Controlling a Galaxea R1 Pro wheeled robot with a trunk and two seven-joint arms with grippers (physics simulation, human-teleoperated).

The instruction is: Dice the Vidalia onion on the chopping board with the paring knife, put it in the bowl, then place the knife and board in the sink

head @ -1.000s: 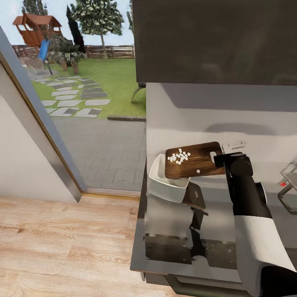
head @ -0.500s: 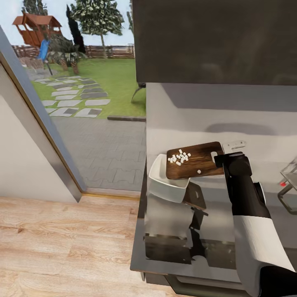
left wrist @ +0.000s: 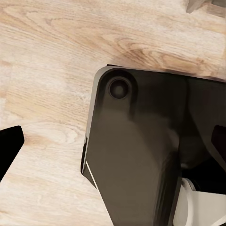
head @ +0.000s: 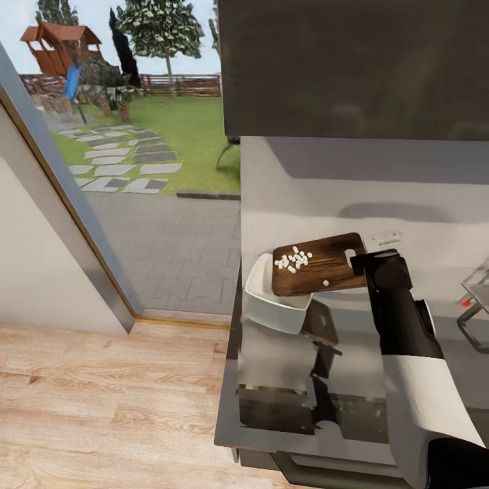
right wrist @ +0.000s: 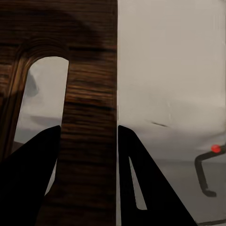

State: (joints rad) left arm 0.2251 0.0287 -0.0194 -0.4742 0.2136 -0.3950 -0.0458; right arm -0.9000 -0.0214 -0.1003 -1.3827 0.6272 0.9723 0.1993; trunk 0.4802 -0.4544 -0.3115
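My right gripper [head: 362, 262] is shut on the handle-slot end of the dark-brown chopping board [head: 318, 266] and holds it up off the countertop [head: 353, 339]. In the right wrist view the two fingers [right wrist: 33, 183] pinch the board's edge strip [right wrist: 89, 108] beside the slot. White diced onion [head: 293, 259] lies in a cluster on the board's far end, with one loose piece nearer me. That end hangs over the white bowl [head: 272, 303] at the counter's left edge. The paring knife is out of view. My left gripper [left wrist: 113, 146] hangs open over the wooden floor.
The sink's corner [head: 479, 299] and the faucet's red knob [head: 466, 303] sit at the right edge; the faucet [right wrist: 207, 165] also appears past the board. A pale flat object [head: 384, 238] lies behind the gripper. A dark upper cabinet [head: 353, 68] hangs overhead. A glass door stands left.
The right gripper has risen very slightly with the board, which tips a touch more toward the bowl. The onion pieces have barely shifted.
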